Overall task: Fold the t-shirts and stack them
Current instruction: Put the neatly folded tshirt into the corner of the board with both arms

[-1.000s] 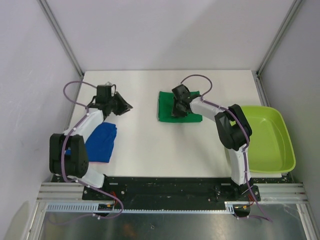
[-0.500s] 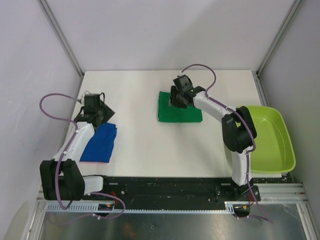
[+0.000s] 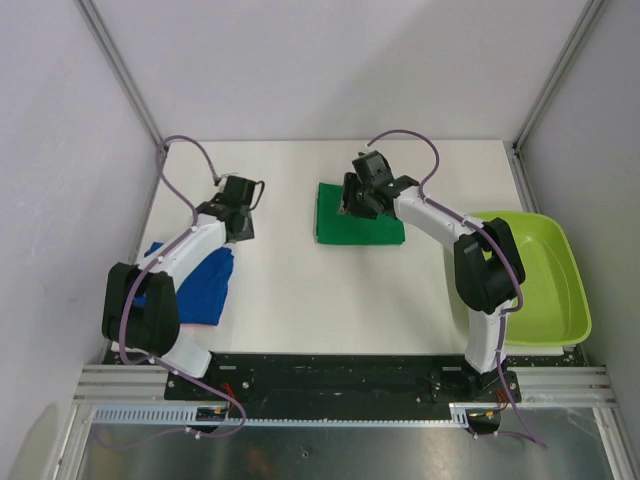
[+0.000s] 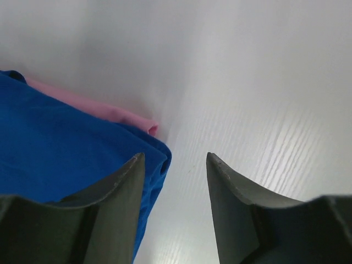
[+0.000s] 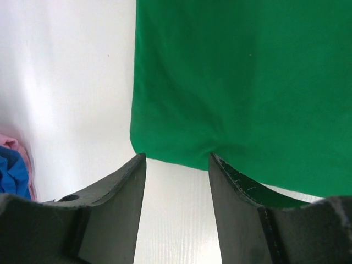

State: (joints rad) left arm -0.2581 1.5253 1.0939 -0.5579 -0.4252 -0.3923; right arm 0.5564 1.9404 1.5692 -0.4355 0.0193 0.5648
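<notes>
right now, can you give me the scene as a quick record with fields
green shirt: folded flat, far middle of table
blue shirt: folded, pink edge, left side
stacked: no, shirts lie apart
left jaws: open, nothing between them, near blue shirt's corner
right jaws: open, nothing between them, by green shirt's edge
tub: right side

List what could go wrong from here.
The left gripper stands open at a corner of the blue t-shirt; a pinch may catch one layer and drag the fold apart.
The right gripper hangs open over an edge of the green t-shirt; lifting one layer could unfold it.
</notes>
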